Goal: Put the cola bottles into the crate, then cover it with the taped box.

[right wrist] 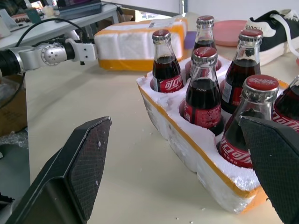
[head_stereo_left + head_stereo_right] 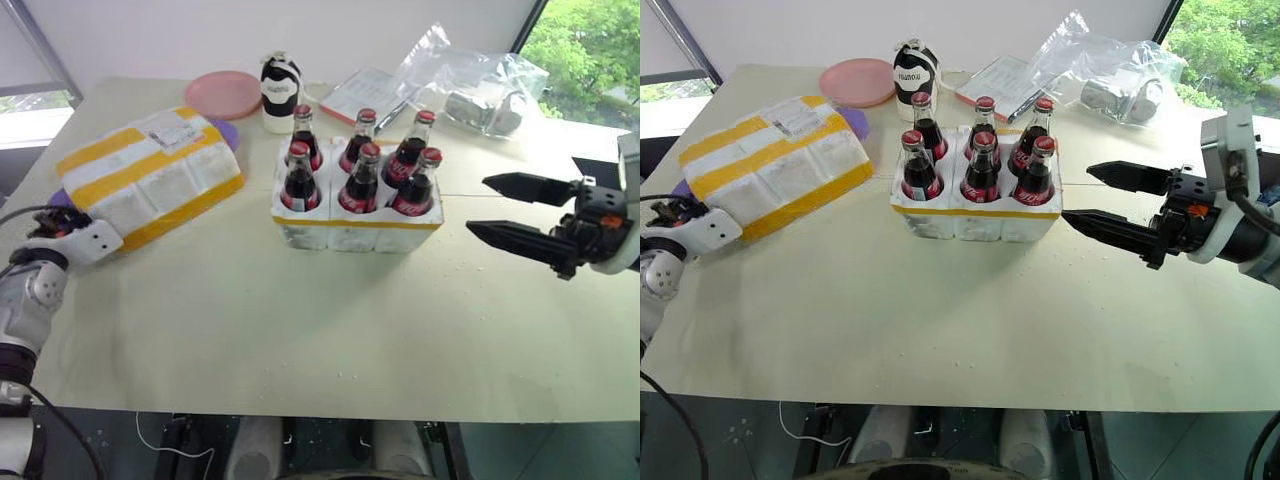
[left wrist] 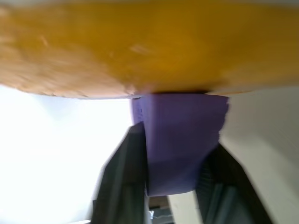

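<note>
Your six small red-capped glass cola bottles (image 2: pixel 360 165) stand in the low white styrofoam crate (image 2: pixel 355 228) mid-counter. Your left gripper (image 3: pixel 170 172) pinches a purple piece (image 3: pixel 180 140) under the yellow-taped white styrofoam box (image 2: pixel 150 175); your right gripper (image 2: pixel 520 212) gapes empty beside the crate.

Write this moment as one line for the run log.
cola bottles: all six in crate | taped box: beside crate, not yet covering | left gripper: at taped box's edge | right gripper: fingers open, empty

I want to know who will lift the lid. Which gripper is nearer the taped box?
Left. The left gripper is at the taped box, at its near left end. The right gripper hangs open across the table, beyond the crate.
</note>
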`<state>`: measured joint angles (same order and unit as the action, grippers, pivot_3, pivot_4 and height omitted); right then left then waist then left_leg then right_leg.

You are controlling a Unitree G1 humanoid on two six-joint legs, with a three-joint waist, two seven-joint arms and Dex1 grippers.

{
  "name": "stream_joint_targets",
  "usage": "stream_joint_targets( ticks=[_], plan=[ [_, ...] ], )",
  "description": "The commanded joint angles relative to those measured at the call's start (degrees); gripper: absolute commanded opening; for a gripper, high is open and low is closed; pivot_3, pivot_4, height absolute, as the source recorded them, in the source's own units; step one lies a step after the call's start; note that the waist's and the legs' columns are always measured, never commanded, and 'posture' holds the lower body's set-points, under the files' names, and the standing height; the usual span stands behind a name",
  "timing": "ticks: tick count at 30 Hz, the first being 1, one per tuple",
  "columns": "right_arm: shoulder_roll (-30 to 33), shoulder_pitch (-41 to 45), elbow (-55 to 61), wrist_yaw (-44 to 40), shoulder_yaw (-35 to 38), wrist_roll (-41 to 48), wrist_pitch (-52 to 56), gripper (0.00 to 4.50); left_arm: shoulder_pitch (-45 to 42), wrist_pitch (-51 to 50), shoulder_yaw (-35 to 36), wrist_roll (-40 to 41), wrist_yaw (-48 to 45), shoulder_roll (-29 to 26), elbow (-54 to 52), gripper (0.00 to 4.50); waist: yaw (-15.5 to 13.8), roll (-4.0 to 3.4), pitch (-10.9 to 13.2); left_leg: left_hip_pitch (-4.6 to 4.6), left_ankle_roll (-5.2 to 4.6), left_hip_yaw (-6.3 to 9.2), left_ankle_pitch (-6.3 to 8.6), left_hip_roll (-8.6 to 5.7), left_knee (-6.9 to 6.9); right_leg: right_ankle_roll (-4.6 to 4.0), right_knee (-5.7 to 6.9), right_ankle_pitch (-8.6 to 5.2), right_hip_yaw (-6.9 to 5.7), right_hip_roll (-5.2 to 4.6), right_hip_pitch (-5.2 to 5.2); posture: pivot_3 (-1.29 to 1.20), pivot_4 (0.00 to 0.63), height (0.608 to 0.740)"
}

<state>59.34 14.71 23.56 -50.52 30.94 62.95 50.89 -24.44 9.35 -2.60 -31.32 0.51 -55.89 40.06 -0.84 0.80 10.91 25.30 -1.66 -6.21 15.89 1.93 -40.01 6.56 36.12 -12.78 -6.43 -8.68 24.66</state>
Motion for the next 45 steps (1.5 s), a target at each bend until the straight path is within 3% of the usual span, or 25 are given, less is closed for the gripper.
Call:
stream_joint_targets(
  ticks=[1,9,15,23,33,44,45],
  plan=[
    [0.4,0.1,1.5,0.3,2.4,1.3,-0.4,4.5,-1.0,0.7,-0.5,-0.2,0.2,-0.5,-0.1,0.94,0.1,0.0,0.0,0.0,0.0,-0.01,0.0,0.0,0.0,0.0,0.0,0.0,0.0,0.0,0.0,0.0,0.15,0.74],
    [1.1,-2.6,-1.2,-1.4,3.2,-0.9,-0.9,4.5,-2.3,0.7,6.1,5.5,-2.7,-4.4,-10.5,0.94,0.0,0.15,0.0,0.04,0.0,0.03,0.0,0.01,-0.02,0.0,0.0,0.0,-0.01,0.01,0.02,0.0,0.15,0.74],
    [1.6,-4.3,-3.8,-2.5,4.6,-1.9,-0.4,4.5,-13.2,0.6,6.8,7.0,-6.9,-5.9,-16.6,0.94,0.0,0.17,0.0,0.04,0.0,0.02,-0.01,-0.03,-0.05,0.0,-0.01,0.0,-0.01,0.01,-0.02,0.0,0.15,0.74],
    [-0.4,-6.3,-2.0,-1.2,5.5,-3.5,-1.7,4.5,-28.0,2.0,0.9,10.7,-19.6,1.1,-25.4,0.94,0.0,0.17,0.0,0.02,0.24,-0.2,-0.16,-0.13,-0.05,0.02,-0.01,-0.01,-0.01,0.08,-0.05,0.0,0.15,0.74],
    [-2.6,-9.5,0.3,1.1,7.9,-2.9,-2.1,4.5,-24.9,0.1,-6.3,8.2,-30.1,8.0,-37.6,0.94,0.1,0.17,0.0,0.0,0.36,-0.17,-0.25,-0.14,-0.06,0.02,-0.01,-0.01,-0.01,0.14,-0.08,0.0,0.15,0.74],
    [-3.7,-9.5,0.7,3.1,8.5,-2.3,-2.6,4.5,-22.8,2.3,-10.7,-5.1,-29.1,8.0,-38.8,0.94,0.0,0.17,0.0,0.01,0.35,-0.11,-0.24,-0.15,-0.08,0.02,-0.02,-0.01,-0.01,0.13,-0.1,0.0,0.15,0.74],
    [-3.7,-9.4,0.7,3.3,8.4,-2.3,-2.6,4.5,-22.5,2.2,-10.5,-4.6,-29.2,8.7,-39.4,1.26,0.0,0.17,0.0,0.01,0.34,-0.1,-0.24,-0.14,-0.08,0.02,-0.03,-0.01,-0.01,0.12,-0.1,0.0,0.15,0.74]
  ],
)
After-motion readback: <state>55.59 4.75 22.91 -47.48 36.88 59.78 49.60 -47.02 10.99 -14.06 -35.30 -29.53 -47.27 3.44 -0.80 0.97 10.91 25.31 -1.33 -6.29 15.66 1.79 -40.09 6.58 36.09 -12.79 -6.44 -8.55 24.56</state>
